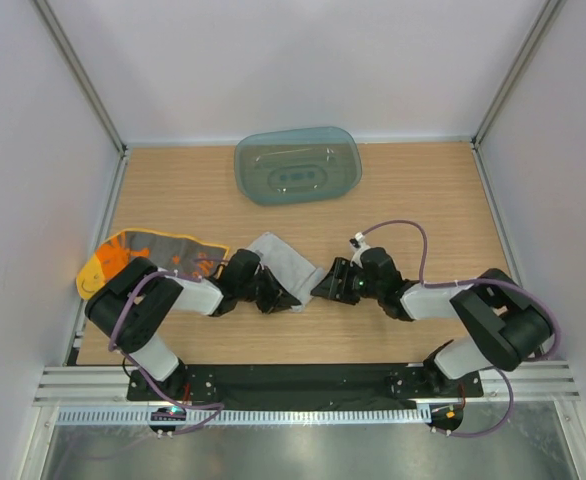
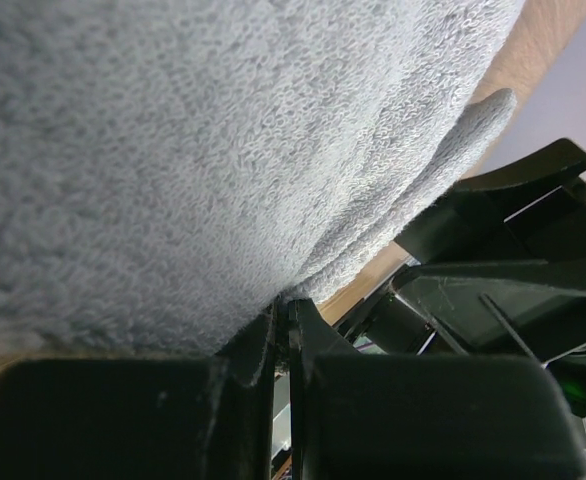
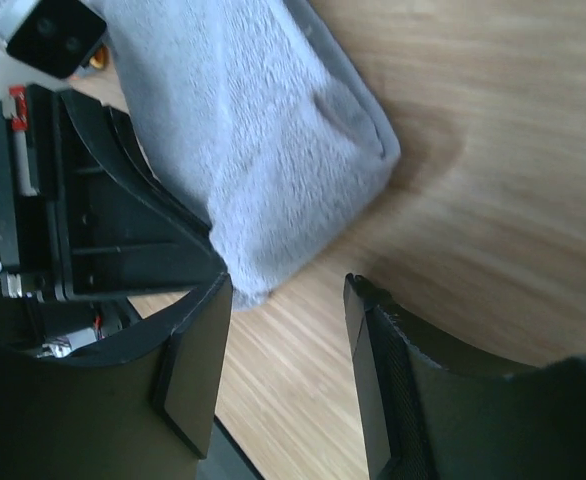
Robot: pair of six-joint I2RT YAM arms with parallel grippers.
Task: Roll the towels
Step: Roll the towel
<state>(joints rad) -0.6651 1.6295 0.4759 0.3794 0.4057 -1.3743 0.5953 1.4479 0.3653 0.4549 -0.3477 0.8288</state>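
In the middle of the wooden table (image 1: pixel 423 200) lies the grey towel (image 1: pixel 291 262), its near edge pinched in the closed left gripper (image 2: pixel 285 320), so the open, empty right gripper (image 3: pixel 285 290) beside its corner should grip level there to roll evenly.

Wooden bench (image 1: pixel 423 200): tray (image 1: pixel 297 165) sits at the middle of the far edge, yellow towel (image 1: pixel 133 252) by the left edge, grey towel (image 1: pixel 288 262) centre.
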